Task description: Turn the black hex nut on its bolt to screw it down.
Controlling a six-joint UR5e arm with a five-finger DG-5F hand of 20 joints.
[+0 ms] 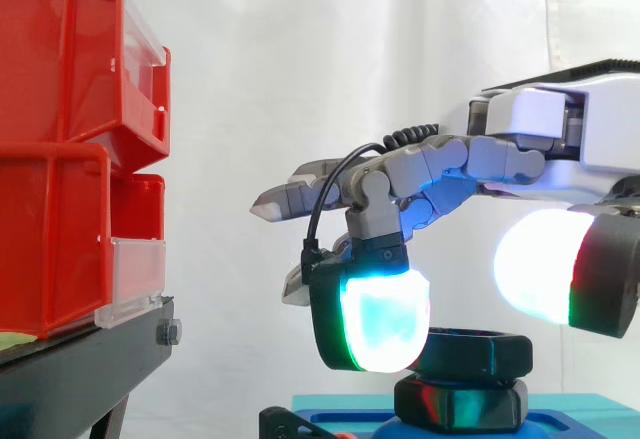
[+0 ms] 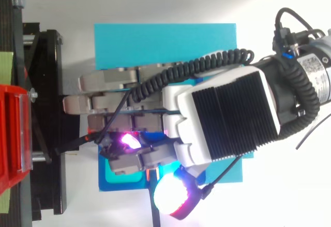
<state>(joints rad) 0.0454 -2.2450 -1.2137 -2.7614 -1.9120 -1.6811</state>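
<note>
The black hex nut (image 1: 478,352) sits on its bolt above a second black piece (image 1: 462,405), on a teal block (image 2: 165,41). My hand (image 1: 470,159) hovers over it, reaching in from the right. One finger bends down, and its glowing pad (image 1: 382,321) lies against the nut's left side. The thumb pad (image 1: 545,264) hangs above and right of the nut, apart from it. The other fingers (image 1: 300,194) stretch straight to the left. From above, the hand (image 2: 227,113) hides the nut.
Stacked red bins (image 1: 70,139) stand on a black stand (image 1: 80,374) at the left, close to the stretched fingertips. The teal block's far part (image 2: 207,38) lies bare. A white curtain hangs behind.
</note>
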